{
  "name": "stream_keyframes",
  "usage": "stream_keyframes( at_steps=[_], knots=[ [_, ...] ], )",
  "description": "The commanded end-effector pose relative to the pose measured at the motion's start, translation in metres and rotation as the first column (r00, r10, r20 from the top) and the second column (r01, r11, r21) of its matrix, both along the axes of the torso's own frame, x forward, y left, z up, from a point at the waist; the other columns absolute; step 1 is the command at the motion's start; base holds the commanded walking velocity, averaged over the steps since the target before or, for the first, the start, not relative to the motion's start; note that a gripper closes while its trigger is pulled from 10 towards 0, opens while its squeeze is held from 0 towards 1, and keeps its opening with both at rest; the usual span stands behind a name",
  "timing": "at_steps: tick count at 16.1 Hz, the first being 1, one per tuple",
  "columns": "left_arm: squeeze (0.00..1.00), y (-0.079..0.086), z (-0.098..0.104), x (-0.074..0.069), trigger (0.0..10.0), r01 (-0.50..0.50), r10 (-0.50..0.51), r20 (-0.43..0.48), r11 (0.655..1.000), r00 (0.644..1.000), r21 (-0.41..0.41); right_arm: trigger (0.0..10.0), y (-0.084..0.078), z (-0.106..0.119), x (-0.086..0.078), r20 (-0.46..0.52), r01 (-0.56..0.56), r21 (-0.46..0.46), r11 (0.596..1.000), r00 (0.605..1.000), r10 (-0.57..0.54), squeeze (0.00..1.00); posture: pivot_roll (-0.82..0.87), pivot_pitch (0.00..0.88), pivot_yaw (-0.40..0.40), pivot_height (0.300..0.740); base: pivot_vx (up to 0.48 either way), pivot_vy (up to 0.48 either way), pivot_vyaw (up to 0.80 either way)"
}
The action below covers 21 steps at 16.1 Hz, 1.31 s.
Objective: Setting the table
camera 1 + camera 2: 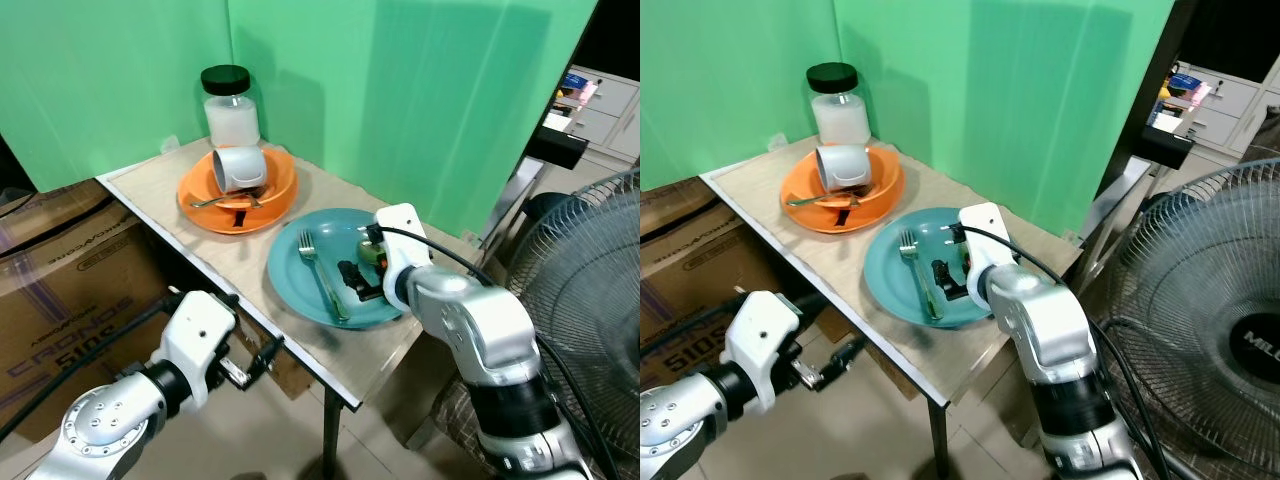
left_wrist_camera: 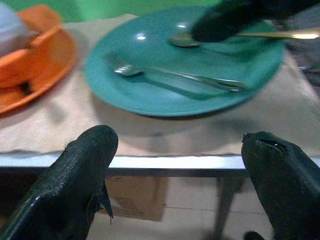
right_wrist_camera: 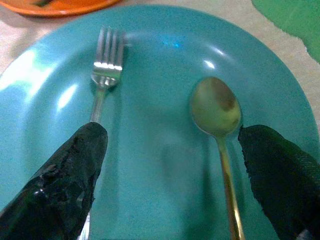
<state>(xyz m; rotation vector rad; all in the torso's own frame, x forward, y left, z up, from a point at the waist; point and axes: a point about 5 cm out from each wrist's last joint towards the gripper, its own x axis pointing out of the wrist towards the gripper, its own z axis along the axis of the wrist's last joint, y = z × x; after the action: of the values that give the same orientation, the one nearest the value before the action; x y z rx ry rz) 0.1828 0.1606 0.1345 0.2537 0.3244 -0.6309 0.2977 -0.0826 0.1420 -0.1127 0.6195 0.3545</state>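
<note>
The right gripper (image 3: 170, 165) hovers low over the teal plate (image 3: 165, 30), fingers spread, straddling the gold spoon (image 3: 220, 130). Center on the handle before closing. Spoon and fork (image 3: 102, 75) lie parallel on the plate, heads toward the orange plate (image 1: 285, 195). The left gripper (image 2: 180, 165) waits open just off the table edge (image 2: 150, 162)

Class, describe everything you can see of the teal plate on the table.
The teal plate is round, shallow and glossy, catching highlights, and looks like plastic or glazed ceramic. It lies flat near the table's front edge, just beside the orange plate. On it rest a silver fork, tines pointing toward the orange plate, and a gold-coloured spoon, roughly parallel. The right hand hovers open above it, fingers straddling the cutlery.
</note>
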Motion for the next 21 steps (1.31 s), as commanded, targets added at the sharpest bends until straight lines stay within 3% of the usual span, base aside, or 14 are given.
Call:
stream_keyframes(
  at_steps=[1, 2, 3, 5, 6, 7, 8, 9, 11, 12, 13, 21],
  knots=[
    [0.00, -0.002, 0.001, 0.001, 10.0, 0.023, -0.023, -0.010, 1.000, 1.000, 0.004, 10.0, -0.003, -0.002, 0.006, -0.029, 0.032, -0.016, 0.999, 0.999, -0.033, 0.00, 0.10, 0.000, -0.002, 0.740, 0.000, 0.000, 0.00],
    [0.00, -0.003, 0.001, 0.001, 10.0, 0.028, -0.028, -0.012, 1.000, 1.000, -0.002, 9.6, -0.004, -0.004, 0.009, -0.033, 0.048, -0.019, 0.999, 0.998, -0.048, 0.00, 0.10, 0.000, -0.003, 0.740, 0.000, 0.000, 0.00],
    [0.00, -0.004, 0.001, 0.001, 10.0, 0.034, -0.034, -0.014, 0.999, 0.999, -0.004, 8.4, -0.005, -0.005, 0.012, -0.033, 0.057, -0.018, 0.998, 0.998, -0.058, 0.00, 0.10, 0.000, -0.003, 0.740, 0.000, 0.000, 0.00],
    [0.00, -0.005, 0.000, 0.003, 10.0, 0.043, -0.043, -0.009, 0.999, 0.999, 0.007, 4.7, -0.009, -0.011, 0.019, -0.058, 0.079, -0.032, 0.996, 0.995, -0.081, 0.00, 0.10, 0.000, -0.003, 0.740, 0.000, 0.000, 0.00],
    [0.00, -0.005, 0.000, 0.003, 10.0, 0.045, -0.045, -0.010, 0.999, 0.999, 0.006, 4.0, -0.010, -0.014, 0.020, -0.069, 0.079, -0.047, 0.996, 0.994, -0.083, 0.00, 0.10, 0.000, -0.003, 0.740, 0.000, 0.000, 0.00],
    [0.00, -0.005, 0.001, 0.003, 10.0, 0.051, -0.051, -0.010, 0.999, 0.999, 0.005, 2.4, -0.011, -0.018, 0.022, -0.074, 0.082, -0.077, 0.994, 0.993, -0.088, 0.00, 0.10, 0.000, -0.003, 0.740, 0.000, 0.000, 0.00],
    [0.00, -0.006, 0.001, 0.004, 10.0, 0.052, -0.052, -0.010, 0.999, 0.999, 0.005, 2.4, -0.012, -0.018, 0.023, -0.074, 0.085, -0.081, 0.993, 0.993, -0.091, 0.00, 0.10, 0.000, -0.003, 0.740, 0.000, 0.000, 0.00],
    [0.00, -0.006, 0.001, 0.004, 10.0, 0.053, -0.053, -0.010, 0.999, 0.999, 0.004, 1.5, -0.014, -0.019, 0.025, -0.074, 0.090, -0.086, 0.992, 0.993, -0.097, 0.00, 0.10, 0.000, -0.003, 0.740, 0.000, 0.000, 0.00],
    [0.00, -0.007, 0.001, 0.002, 10.0, 0.064, -0.064, -0.014, 0.998, 0.998, 0.002, 1.3, -0.017, -0.020, 0.027, -0.077, 0.097, -0.095, 0.991, 0.991, -0.105, 0.00, 0.10, 0.000, -0.002, 0.740, 0.000, 0.000, 0.00],
    [0.00, -0.007, 0.001, 0.001, 10.0, 0.075, -0.075, -0.022, 0.997, 0.997, -0.002, 0.2, -0.019, -0.020, 0.028, -0.079, 0.101, -0.100, 0.990, 0.991, -0.109, 0.00, 0.09, 0.000, -0.002, 0.740, 0.000, 0.000, 0.00],
    [0.00, -0.008, 0.000, 0.000, 10.0, 0.085, -0.085, -0.032, 0.996, 0.996, -0.011, 0.0, -0.020, -0.020, 0.029, -0.081, 0.104, -0.103, 0.989, 0.990, -0.112, 0.00, 0.09, 0.000, -0.002, 0.740, 0.000, 0.000, 0.00],
    [0.00, -0.009, -0.001, -0.005, 10.0, 0.113, -0.113, -0.066, 0.994, 0.991, -0.015, 0.0, -0.017, -0.020, 0.027, -0.126, 0.019, -0.122, 0.992, 0.991, -0.035, 0.00, 0.09, 0.000, 0.002, 0.740, 0.000, 0.000, 0.00]
  ],
)
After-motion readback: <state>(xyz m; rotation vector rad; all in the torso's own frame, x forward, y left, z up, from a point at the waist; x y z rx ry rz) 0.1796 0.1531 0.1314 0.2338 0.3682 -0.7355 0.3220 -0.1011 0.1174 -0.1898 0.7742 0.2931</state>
